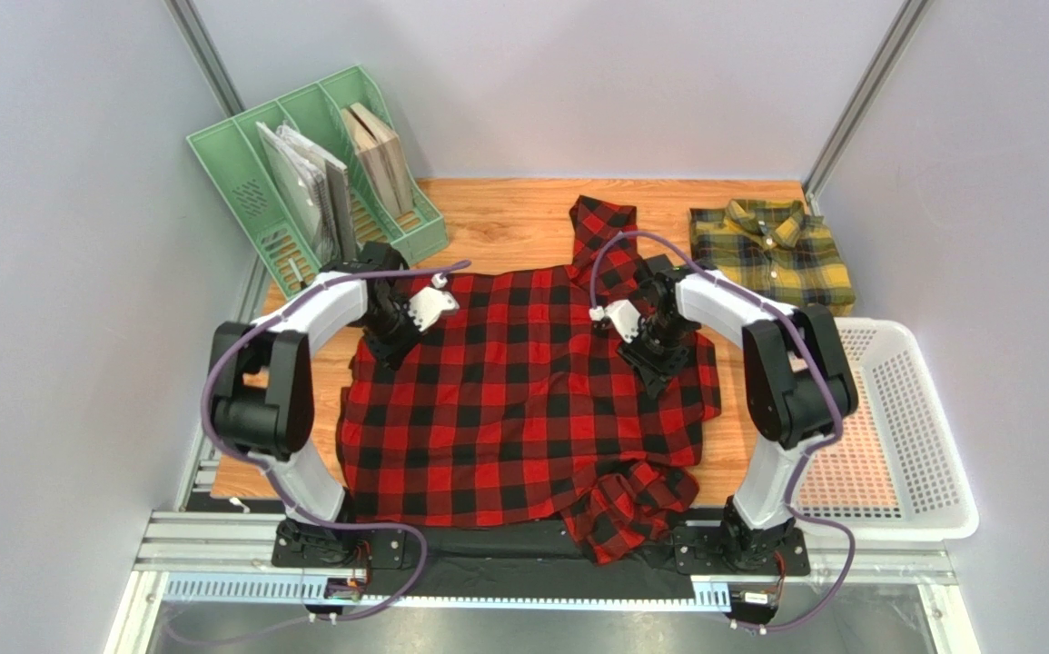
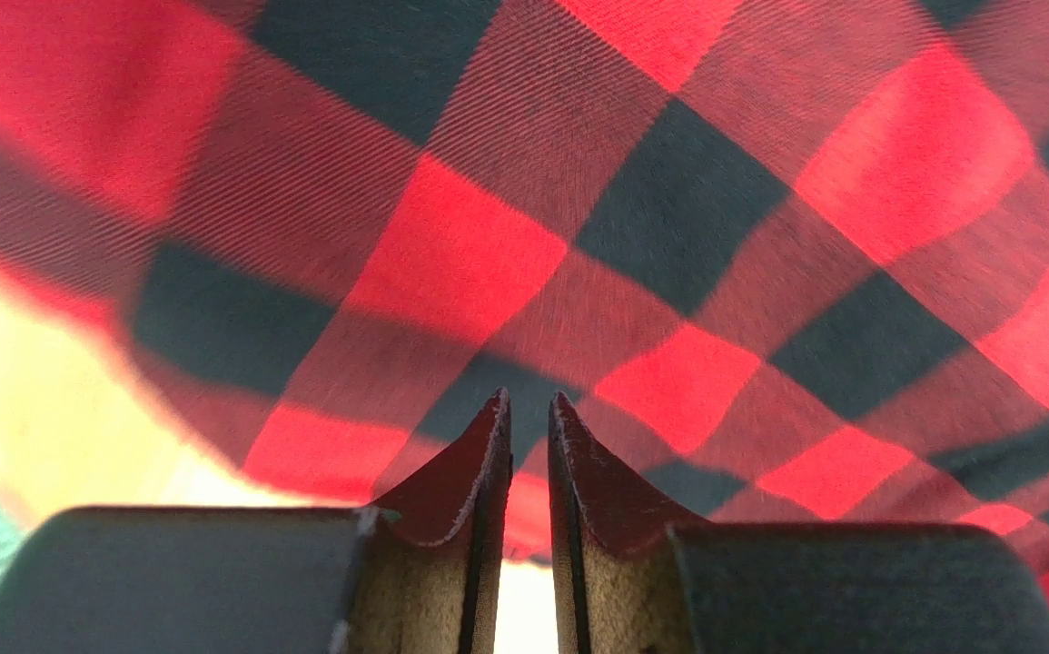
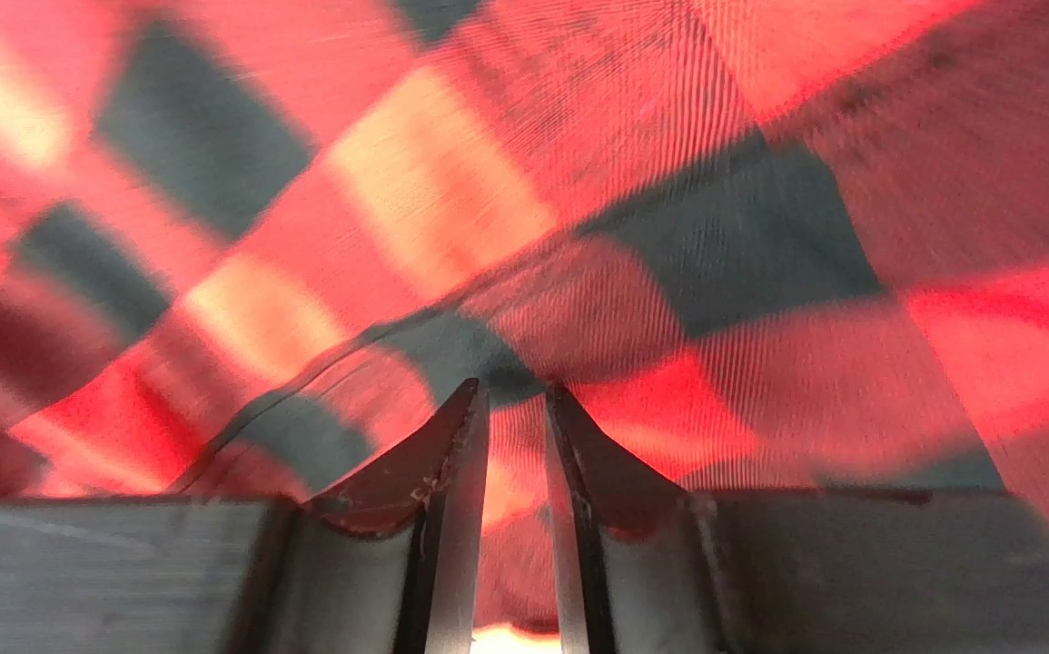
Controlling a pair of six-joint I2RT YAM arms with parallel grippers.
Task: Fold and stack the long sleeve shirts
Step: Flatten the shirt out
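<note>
Bending inward over the red-and-black shirt, left hand sits barely parted and empty; right hand barely parted, grip unclear.

We see the red shirt checked with black, the yellow shirt with dark green, a mint-green rack, a white basket, an orange wood-grain table.
</note>
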